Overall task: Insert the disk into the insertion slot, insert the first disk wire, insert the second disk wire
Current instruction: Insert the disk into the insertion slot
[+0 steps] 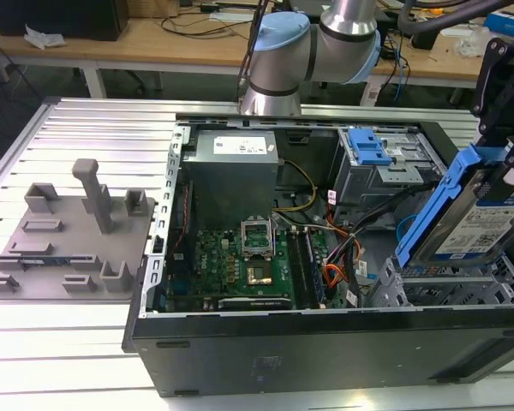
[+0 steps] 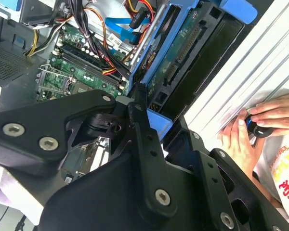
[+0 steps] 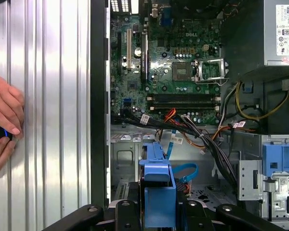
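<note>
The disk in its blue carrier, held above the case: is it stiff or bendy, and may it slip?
The disk looks like a solid metal slab, so probably stiff and rather heavy for its size. The gripper holds it tilted by the smooth blue plastic carrier, so it might pivot or slip if it knocks the rim of the insertion slot.

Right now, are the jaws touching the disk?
Touching. In the first wrist view the gripper clamps the disk, jaws pressed on both sides of its blue carrier.

Disk [image 1: 484,227] label txt: illegible
</note>
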Robot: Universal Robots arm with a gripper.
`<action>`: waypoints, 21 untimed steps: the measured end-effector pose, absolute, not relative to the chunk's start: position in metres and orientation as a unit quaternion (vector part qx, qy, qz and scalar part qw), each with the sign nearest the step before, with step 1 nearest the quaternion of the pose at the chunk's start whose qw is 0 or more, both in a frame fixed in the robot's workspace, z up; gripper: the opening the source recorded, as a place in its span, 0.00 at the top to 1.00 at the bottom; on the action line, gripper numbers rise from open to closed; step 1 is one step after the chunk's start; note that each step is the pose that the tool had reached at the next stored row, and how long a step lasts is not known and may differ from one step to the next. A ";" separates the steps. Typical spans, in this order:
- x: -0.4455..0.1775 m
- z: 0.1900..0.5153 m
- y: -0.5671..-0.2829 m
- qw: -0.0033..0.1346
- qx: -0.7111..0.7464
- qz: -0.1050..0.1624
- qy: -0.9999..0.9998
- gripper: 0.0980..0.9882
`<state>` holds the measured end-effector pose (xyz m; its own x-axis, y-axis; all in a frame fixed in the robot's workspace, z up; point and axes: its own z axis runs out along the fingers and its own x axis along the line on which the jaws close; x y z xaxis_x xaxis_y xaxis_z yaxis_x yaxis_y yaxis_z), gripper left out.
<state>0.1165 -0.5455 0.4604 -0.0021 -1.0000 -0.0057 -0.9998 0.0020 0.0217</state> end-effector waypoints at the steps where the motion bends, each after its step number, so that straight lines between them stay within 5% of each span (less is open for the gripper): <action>1: 0.116 0.460 -0.546 0.006 0.706 -0.010 -0.708 0.70; 21: 0.116 0.449 -0.547 0.010 0.702 -0.007 -0.712 0.70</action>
<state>0.1164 -0.5468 0.4490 -0.0137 -0.9999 0.0044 -0.9996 0.0138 0.0228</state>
